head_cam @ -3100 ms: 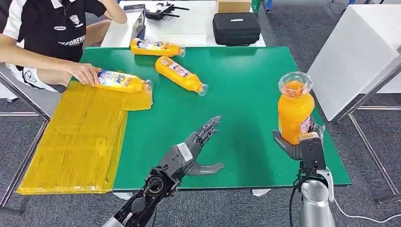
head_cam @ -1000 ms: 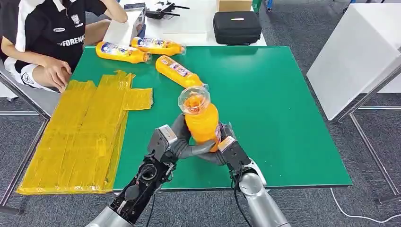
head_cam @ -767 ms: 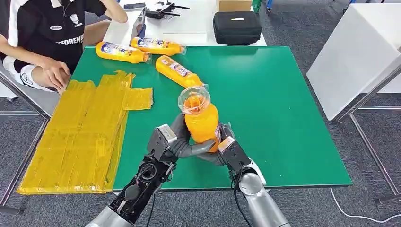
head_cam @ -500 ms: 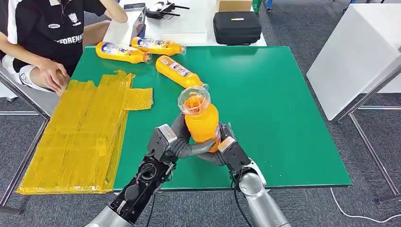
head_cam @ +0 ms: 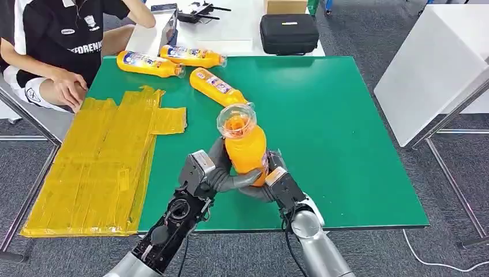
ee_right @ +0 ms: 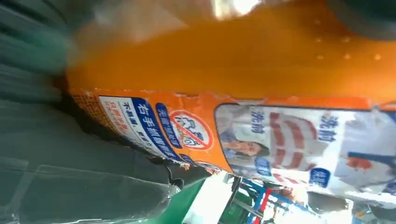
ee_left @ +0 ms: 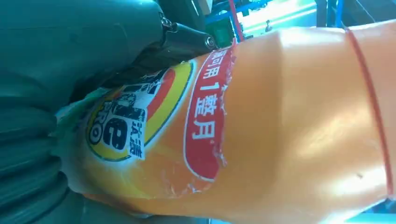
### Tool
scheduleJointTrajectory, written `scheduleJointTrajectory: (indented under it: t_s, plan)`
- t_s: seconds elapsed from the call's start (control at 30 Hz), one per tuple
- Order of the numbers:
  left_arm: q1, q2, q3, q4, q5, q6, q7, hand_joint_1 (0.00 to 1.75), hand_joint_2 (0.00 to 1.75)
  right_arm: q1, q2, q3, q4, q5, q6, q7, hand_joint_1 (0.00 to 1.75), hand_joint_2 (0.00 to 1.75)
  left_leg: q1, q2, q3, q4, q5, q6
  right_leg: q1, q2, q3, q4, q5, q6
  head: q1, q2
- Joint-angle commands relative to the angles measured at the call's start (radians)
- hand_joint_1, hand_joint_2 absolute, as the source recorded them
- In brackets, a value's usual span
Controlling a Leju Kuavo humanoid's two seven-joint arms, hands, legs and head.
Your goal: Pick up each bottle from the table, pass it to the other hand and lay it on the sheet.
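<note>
An orange bottle (head_cam: 244, 147) with a clear cap stands upright above the near middle of the green table (head_cam: 323, 109). My left hand (head_cam: 216, 173) wraps it from the left and my right hand (head_cam: 271, 183) grips it from the right; both hold it. Its label fills the left wrist view, bottle (ee_left: 243, 126), and the right wrist view, bottle (ee_right: 243, 84). The yellow sheet (head_cam: 98, 156) covers the table's left side and overhangs it. Three more orange bottles lie at the far left: one (head_cam: 219, 88) slanted, two (head_cam: 149, 63) (head_cam: 191, 56) near the far edge.
A person sits at the far left corner, a hand (head_cam: 70, 92) resting by the sheet's far end. A black case (head_cam: 288, 33) and a drone controller (head_cam: 199, 11) lie on the white table behind. A white panel (head_cam: 438, 63) stands to the right.
Three seconds ago my right hand held the bottle alone at the right edge; it has brought it to the middle and my left hand has closed on it. Over the last second both hands moved only slightly.
</note>
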Motion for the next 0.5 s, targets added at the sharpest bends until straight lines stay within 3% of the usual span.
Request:
scheduleJointTrajectory:
  t_s: [0.03,0.17,0.33,0.4,0.43,0.5]
  plan:
    - [-0.062,0.052,0.068,0.035,-0.097,0.138,0.003,1.75,1.75,0.010,-0.060,-0.001,-0.148,-0.038,-0.028,0.011,0.00,1.75,0.000,0.001,0.004,0.000,-0.002,-0.002,0.000,0.002,0.003,0.000,-0.002,0.000,0.000,0.000]
    - [-0.110,0.050,0.134,0.130,-0.122,0.173,0.022,1.75,1.75,0.085,-0.075,-0.033,-0.272,-0.042,-0.028,0.022,0.00,1.75,0.000,-0.001,0.003,0.000,-0.001,-0.002,0.000,-0.001,0.003,0.000,-0.002,0.000,-0.001,0.000]
    - [-0.154,0.050,0.181,0.220,-0.165,0.228,-0.009,1.75,1.75,0.111,-0.058,-0.060,-0.306,-0.042,-0.033,0.023,0.00,1.75,0.000,-0.002,0.006,0.000,-0.002,-0.003,0.000,-0.002,0.006,0.000,-0.004,-0.001,0.000,0.000]
    - [-0.159,0.060,0.173,0.209,-0.281,0.360,-0.063,1.75,1.75,0.122,-0.049,-0.072,-0.323,-0.074,-0.002,0.028,0.00,1.75,0.000,-0.001,0.005,0.001,-0.002,-0.002,0.000,-0.001,0.005,0.001,-0.003,-0.001,0.000,0.000]
    - [-0.154,0.075,0.149,0.185,-0.412,0.474,-0.068,1.75,1.75,0.127,-0.049,-0.076,-0.336,-0.088,0.014,0.027,0.00,1.75,0.000,0.000,0.003,0.000,-0.001,-0.002,0.000,0.000,0.002,0.000,-0.001,0.000,0.000,0.000]
    - [-0.134,0.093,0.128,0.135,-0.555,0.564,-0.051,1.75,1.75,0.132,-0.050,-0.080,-0.358,-0.098,0.027,0.026,0.00,1.75,0.000,0.000,0.007,0.001,-0.003,-0.003,0.000,0.000,0.006,0.001,-0.004,-0.001,0.000,0.000]
